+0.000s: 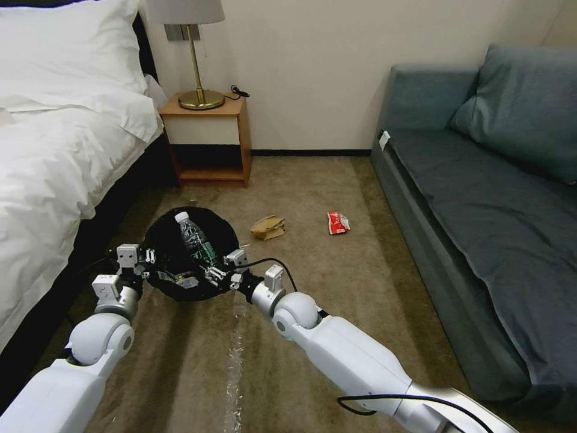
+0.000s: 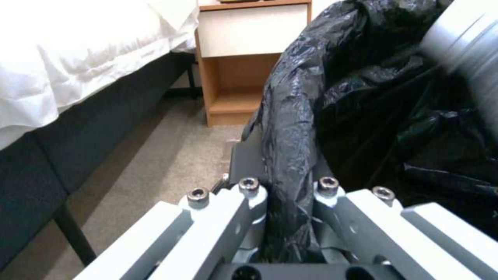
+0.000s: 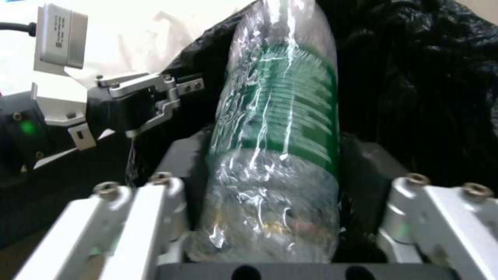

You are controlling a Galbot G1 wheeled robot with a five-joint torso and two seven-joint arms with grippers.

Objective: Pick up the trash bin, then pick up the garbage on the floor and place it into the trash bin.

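Note:
The trash bin (image 1: 223,227), lined with a crinkly black bag, hangs just above the floor (image 1: 312,192) beside the bed. My left gripper (image 1: 151,266) is shut on its rim; the left wrist view shows the bag fold (image 2: 290,128) pinched in that gripper (image 2: 283,171). My right gripper (image 1: 220,274) reaches over the bin's near edge, opening around the clear bottle (image 1: 193,239), which tilts inside the bin with its white cap up. The bottle (image 3: 280,97) fills the right gripper (image 3: 272,155). A crumpled brown paper bag (image 1: 268,227) and a red-white packet (image 1: 338,222) lie on the carpet.
The white bed (image 1: 48,150) runs along the left. A wooden nightstand (image 1: 210,141) with a brass lamp (image 1: 198,96) stands at the wall. The grey sofa (image 1: 493,198) lines the right. Open carpet lies between them, with a shiny streak (image 1: 234,361) near my arms.

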